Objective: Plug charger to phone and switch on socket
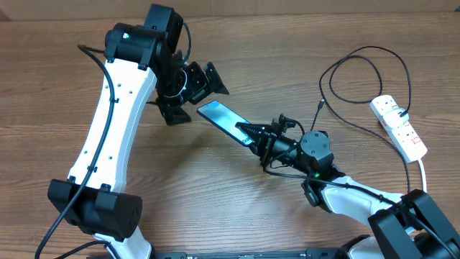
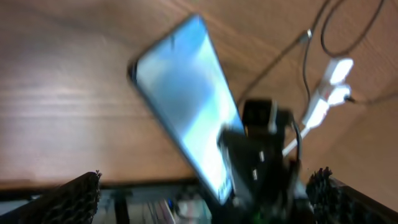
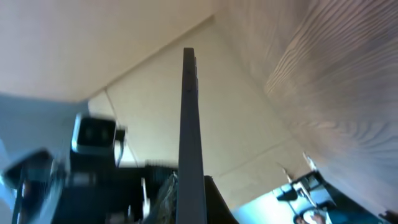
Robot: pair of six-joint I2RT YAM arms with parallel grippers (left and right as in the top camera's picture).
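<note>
zero of two steps done, judging by this. phone is mid-table, gripped at one short end by the right gripper, jaws closed on its faces; it looks raised off the table rather than lying flat. left gripper sits just beyond the phone's far end, jaws wide open, holding nothing. charger has its free end lying loose on the wood, well apart from the phone; its cable loops back to the socket at the right edge. switch state: cannot tell. left to do: pick up the connector, mate it, flip the switch. nothing blocks the path; the only clutter is the slack cable loops.
</note>
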